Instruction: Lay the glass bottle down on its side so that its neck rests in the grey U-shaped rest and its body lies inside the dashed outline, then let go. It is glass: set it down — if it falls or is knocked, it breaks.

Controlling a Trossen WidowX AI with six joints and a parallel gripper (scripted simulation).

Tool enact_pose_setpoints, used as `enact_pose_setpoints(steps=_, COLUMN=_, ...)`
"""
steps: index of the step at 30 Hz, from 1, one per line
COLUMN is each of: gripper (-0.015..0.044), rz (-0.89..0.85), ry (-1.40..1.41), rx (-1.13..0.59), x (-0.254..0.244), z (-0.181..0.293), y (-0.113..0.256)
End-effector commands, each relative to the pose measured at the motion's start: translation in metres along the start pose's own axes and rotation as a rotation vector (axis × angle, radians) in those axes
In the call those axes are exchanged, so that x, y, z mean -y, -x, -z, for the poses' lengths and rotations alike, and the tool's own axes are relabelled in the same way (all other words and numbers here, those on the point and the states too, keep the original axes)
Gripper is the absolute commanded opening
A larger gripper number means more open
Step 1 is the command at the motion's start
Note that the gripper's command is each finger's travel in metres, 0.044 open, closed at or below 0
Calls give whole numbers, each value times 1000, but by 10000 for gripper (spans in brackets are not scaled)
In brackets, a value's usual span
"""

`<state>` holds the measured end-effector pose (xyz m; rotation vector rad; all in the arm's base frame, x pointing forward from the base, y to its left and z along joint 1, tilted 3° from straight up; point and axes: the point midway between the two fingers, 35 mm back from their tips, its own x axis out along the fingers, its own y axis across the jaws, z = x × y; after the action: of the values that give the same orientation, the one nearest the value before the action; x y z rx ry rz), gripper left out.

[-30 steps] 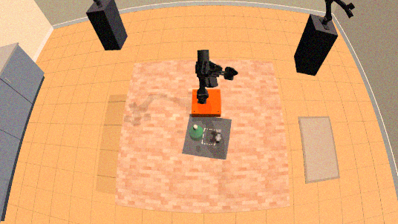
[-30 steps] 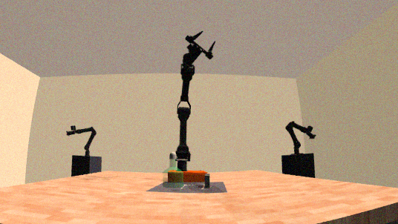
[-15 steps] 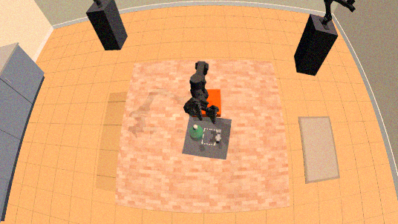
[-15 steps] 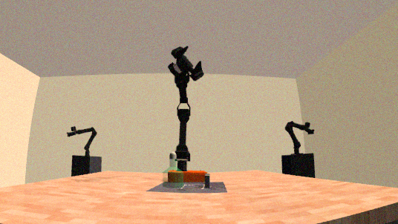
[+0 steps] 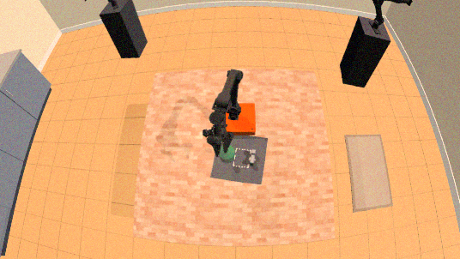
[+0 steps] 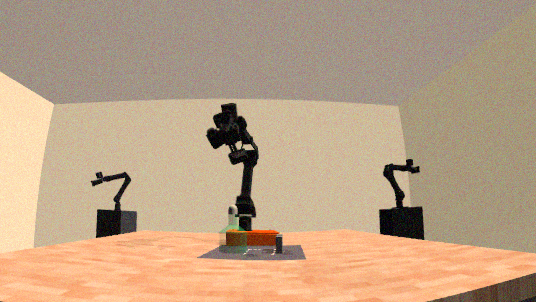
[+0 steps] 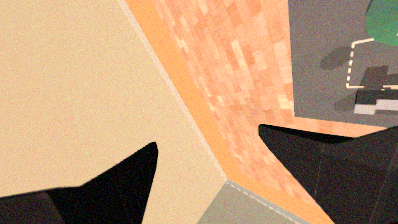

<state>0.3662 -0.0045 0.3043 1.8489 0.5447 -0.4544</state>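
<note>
My black hand (image 5: 222,153) (image 6: 226,150) (image 7: 209,137) is spread wide, with nothing between its two fingers, and I hold it high above the pink-and-tan wood-patterned surface (image 5: 236,206) (image 6: 150,280) (image 7: 220,65), well apart from the bottle. The green glass bottle (image 5: 227,153) (image 6: 233,237) (image 7: 382,25) stands upright on the dark grey mat (image 5: 257,176) (image 6: 295,254) (image 7: 320,95), its pale-topped neck pointing up. From overhead, my fingers partly cover it. It is just beside the white dashed outline (image 5: 233,163) (image 7: 350,65), at the end opposite the small grey U-shaped rest (image 5: 252,157) (image 6: 279,244) (image 7: 367,108), so its neck is out of the rest and its body is yet to be laid down. Behind the mat, toward the foot of my arm (image 5: 232,86) (image 6: 247,175), sits a flat orange box (image 5: 245,117) (image 6: 260,237). In my wrist view only part of the bottle shows, at the upper right corner.
</note>
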Motion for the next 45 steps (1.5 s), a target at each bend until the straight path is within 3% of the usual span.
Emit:
enact_pose_setpoints(steps=1, gripper=440, rz=199, ry=94, rx=125, x=65, z=-43, y=-2)
enact_pose_setpoints(steps=9, gripper=440, rz=526, ry=221, rx=222, x=162, z=-97, y=17)
enact_pose_setpoints(steps=14, gripper=440, rz=606, ry=216, rx=228, x=167, z=-100, y=12)
enact_pose_setpoints(steps=22, gripper=440, rz=952, ry=176, rx=271, x=184, z=-111, y=-13)
enact_pose_setpoints(steps=45, gripper=440, rz=961, ry=175, rx=270, x=190, z=-90, y=-17)
